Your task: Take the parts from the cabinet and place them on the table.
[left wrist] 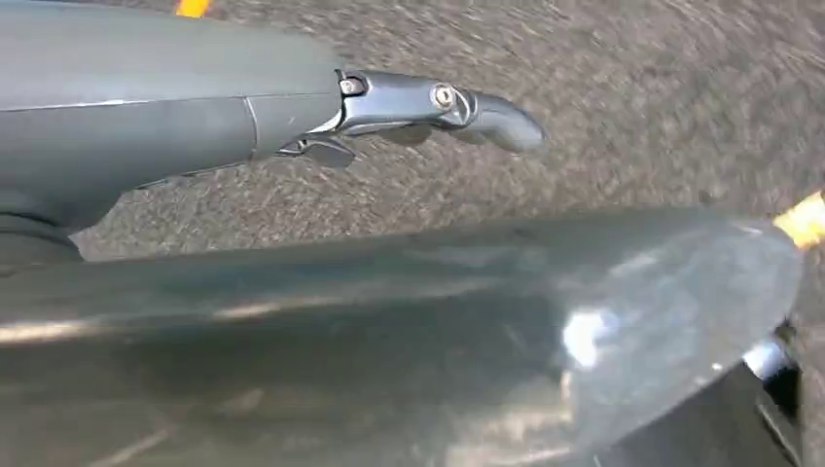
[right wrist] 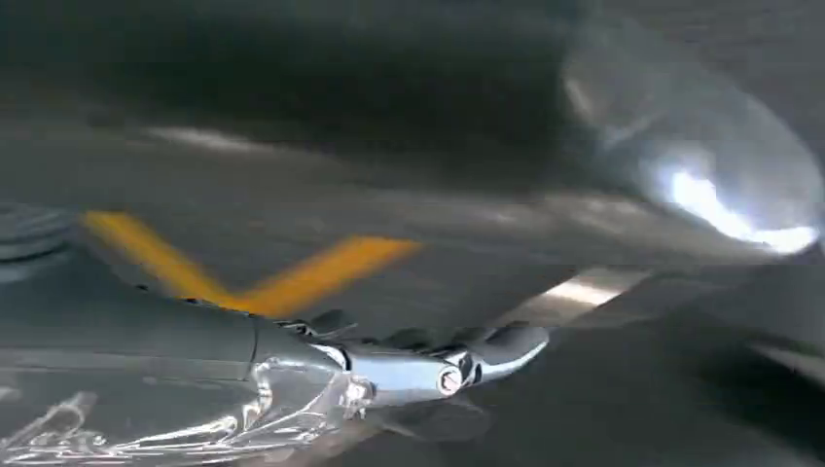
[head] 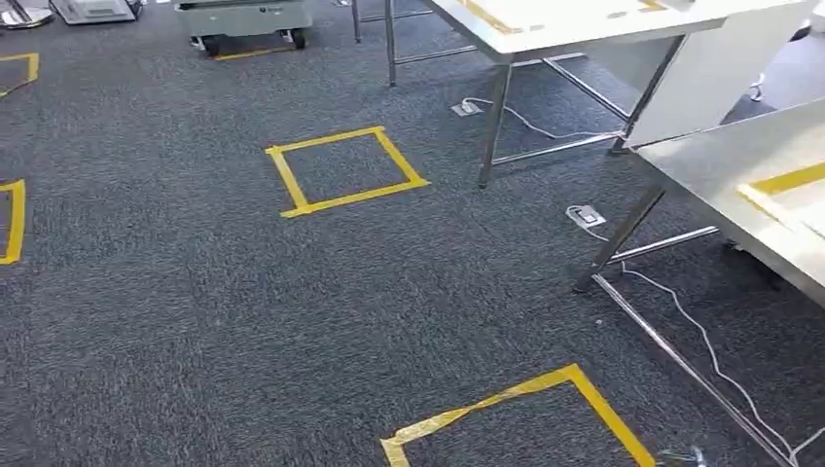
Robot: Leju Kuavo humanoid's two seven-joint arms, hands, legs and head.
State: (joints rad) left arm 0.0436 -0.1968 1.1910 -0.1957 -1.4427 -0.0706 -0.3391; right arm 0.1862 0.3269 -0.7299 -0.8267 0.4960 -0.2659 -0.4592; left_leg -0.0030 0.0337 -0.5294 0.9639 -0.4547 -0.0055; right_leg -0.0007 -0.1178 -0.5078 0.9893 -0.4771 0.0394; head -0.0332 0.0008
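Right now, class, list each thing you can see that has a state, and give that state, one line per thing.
Left hand: hanging over the carpet, holding nothing.
Right hand: hanging over the carpet by yellow tape, holding nothing; view blurred.
Near table: upright, on metal legs.
Far table: upright.
White cable: lying loose on the carpet.
Yellow tape square: stuck flat, nothing inside.

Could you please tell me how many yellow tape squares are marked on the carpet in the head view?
4: one whole square mid-floor, one cut off at the bottom edge, and two partial ones at the left edge. More may lie outside the picture.
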